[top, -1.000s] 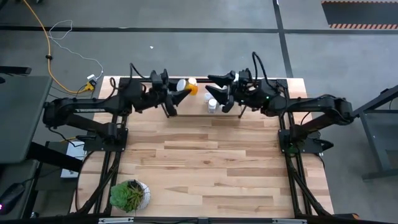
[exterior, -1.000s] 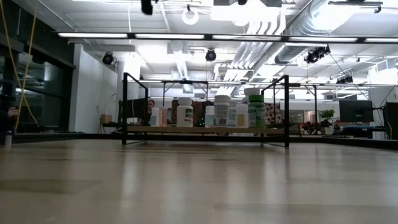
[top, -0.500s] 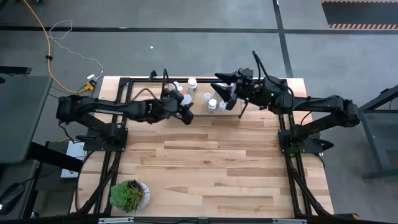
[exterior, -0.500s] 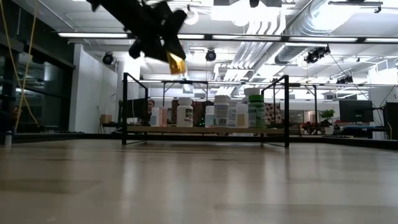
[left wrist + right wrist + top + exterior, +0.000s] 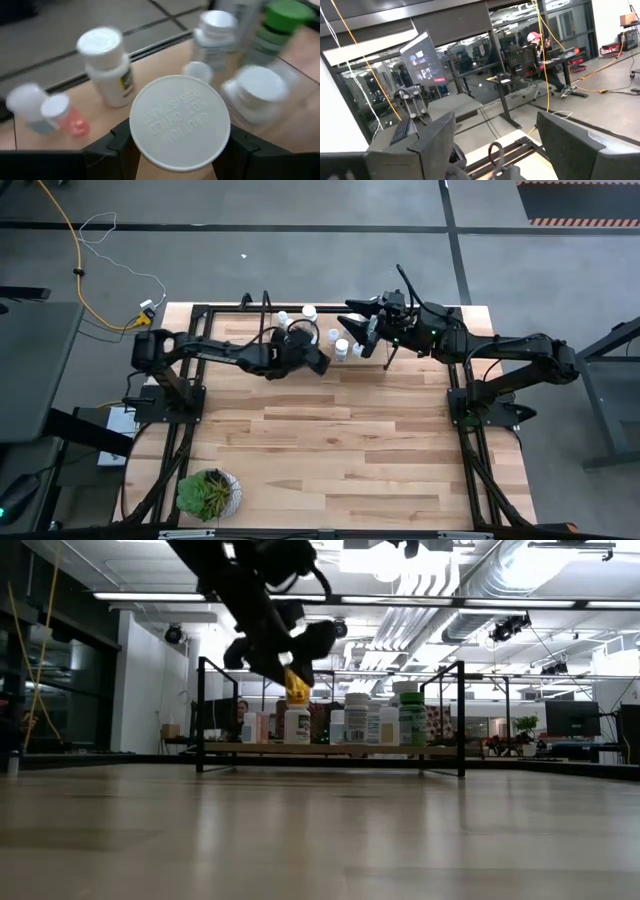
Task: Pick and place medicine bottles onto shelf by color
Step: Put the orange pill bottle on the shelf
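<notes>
My left gripper [image 5: 303, 352] is shut on an orange medicine bottle with a white cap [image 5: 297, 688], held in the air above the shelf [image 5: 440, 749]. The bottle's cap [image 5: 180, 122] fills the left wrist view. Several white, green and pink bottles [image 5: 355, 720] stand upright on the shelf board; from above, white caps [image 5: 342, 347] show among them. My right gripper [image 5: 365, 332] hangs open and empty over the shelf's right part, its fingers [image 5: 432, 137] wide apart. My left gripper pinches the orange bottle between its two fingers [image 5: 240, 145], one on each side just below the white cap [image 5: 150, 150]. The fingers come from above, slanting down. The bottle hangs tilted below them, its base [image 5: 299, 697] down, clear of the shelf and the other bottles.
The shelf's black wire posts [image 5: 461, 720] rise at its corners. A white bottle with a yellow label [image 5: 107, 67] stands behind the held bottle, and a green-capped one [image 5: 285, 17] well off to the right. A potted plant [image 5: 208, 492] sits at the table's near left; bare wood lies between.
My left gripper has swung toward the table's right and near side with the orange bottle, has tipped downward and has come down closer to the shelf. The bottle has stayed in its hold.
</notes>
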